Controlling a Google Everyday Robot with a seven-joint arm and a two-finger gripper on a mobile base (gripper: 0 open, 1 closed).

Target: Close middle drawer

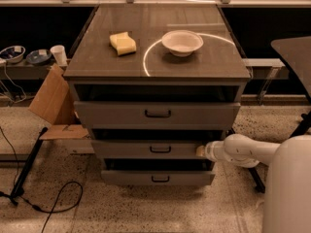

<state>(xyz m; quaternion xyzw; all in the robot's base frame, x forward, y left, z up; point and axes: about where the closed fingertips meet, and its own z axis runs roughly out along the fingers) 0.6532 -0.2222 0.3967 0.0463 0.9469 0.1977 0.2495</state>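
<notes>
The grey cabinet [155,76] has three drawers. The middle drawer [146,149] has a low flat front with a small dark bar handle [160,150] and stands a little out from the cabinet. My gripper [200,151] is at the end of the white arm [243,151], against the right end of the middle drawer's front. The top drawer [156,114] and the lowest drawer [158,178] also stand partly out.
A yellow sponge [123,43] and a white bowl [182,42] sit on the cabinet top. A cardboard box [53,106] leans at the cabinet's left. A black cable [58,203] lies on the floor at left. A dark table [296,57] stands at right.
</notes>
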